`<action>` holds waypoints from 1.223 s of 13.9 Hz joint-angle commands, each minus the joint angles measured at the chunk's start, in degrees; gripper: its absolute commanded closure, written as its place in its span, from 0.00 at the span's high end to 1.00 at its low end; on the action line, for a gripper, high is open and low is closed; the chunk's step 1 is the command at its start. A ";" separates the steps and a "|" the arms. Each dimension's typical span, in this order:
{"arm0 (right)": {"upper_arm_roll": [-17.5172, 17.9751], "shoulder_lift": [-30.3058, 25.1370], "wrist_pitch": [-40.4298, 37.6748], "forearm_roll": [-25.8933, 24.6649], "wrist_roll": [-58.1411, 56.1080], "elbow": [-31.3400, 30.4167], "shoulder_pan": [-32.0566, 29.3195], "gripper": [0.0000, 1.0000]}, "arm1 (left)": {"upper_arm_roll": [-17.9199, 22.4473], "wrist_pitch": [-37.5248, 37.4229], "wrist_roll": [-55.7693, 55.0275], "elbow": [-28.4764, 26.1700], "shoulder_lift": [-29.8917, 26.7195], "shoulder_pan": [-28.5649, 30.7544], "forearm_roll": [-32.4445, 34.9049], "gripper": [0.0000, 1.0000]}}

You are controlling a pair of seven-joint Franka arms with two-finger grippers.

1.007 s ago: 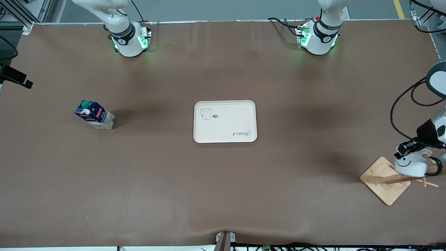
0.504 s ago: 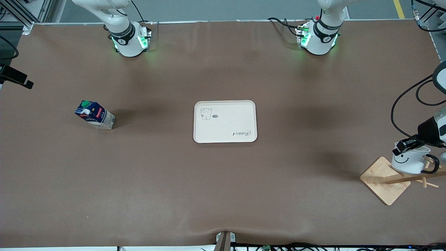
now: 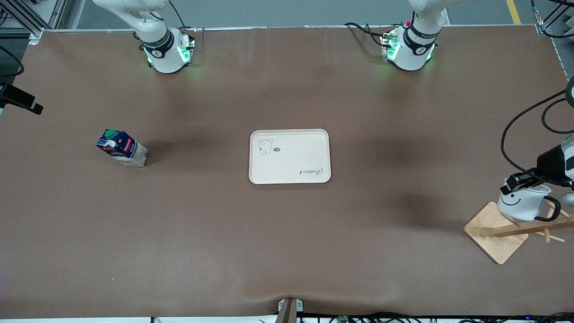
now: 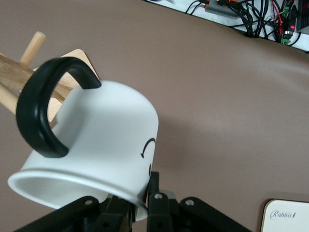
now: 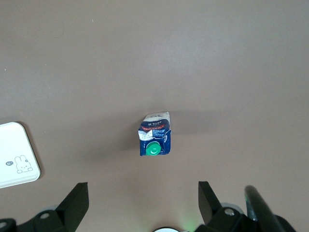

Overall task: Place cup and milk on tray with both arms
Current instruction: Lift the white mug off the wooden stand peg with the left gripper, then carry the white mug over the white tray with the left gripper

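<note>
The white smiley cup [image 3: 522, 204] is tilted in the air over the wooden rack, at the left arm's end of the table. My left gripper [image 3: 515, 183] is shut on its rim. The left wrist view shows the cup [image 4: 96, 140], its black handle, and my gripper [image 4: 142, 193] pinching the rim. The dark-blue milk [image 3: 122, 148] stands on the table toward the right arm's end. My right gripper [image 5: 142, 191] is open and empty, high over the milk [image 5: 154, 134]; its fingers show at the left edge of the front view. The cream tray [image 3: 289, 172] lies at the table's middle.
The wooden rack [image 3: 493, 233] with its pegs [image 4: 24, 67] sits under the cup, near the table's end. A tray corner shows in both wrist views [image 4: 287, 217] [image 5: 14, 150]. A black cable [image 3: 506, 143] loops beside the left arm.
My left gripper has lifted the cup a little off the rack and carried it slightly toward the table's middle. The milk and tray have not moved.
</note>
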 commanded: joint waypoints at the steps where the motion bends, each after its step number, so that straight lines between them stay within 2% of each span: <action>1: 0.42 0.62 -0.24 0.84 -0.07 1.15 -0.86 1.00 | -0.67 -2.71 -0.65 1.22 -0.73 -0.69 1.46 0.00; 8: 0.42 0.88 -0.16 0.84 -0.16 1.15 -0.95 1.00 | -1.64 -9.92 -5.83 3.42 -0.73 -3.59 1.46 0.00; 14: 0.42 2.90 -0.15 0.75 -0.25 1.15 -0.94 1.00 | -1.99 -11.07 -14.88 3.34 -0.11 -8.94 1.28 0.00; 17: 0.42 2.90 -0.16 0.66 -0.25 1.23 -0.86 1.00 | -2.17 -11.34 -24.69 3.34 0.59 -13.60 0.76 0.00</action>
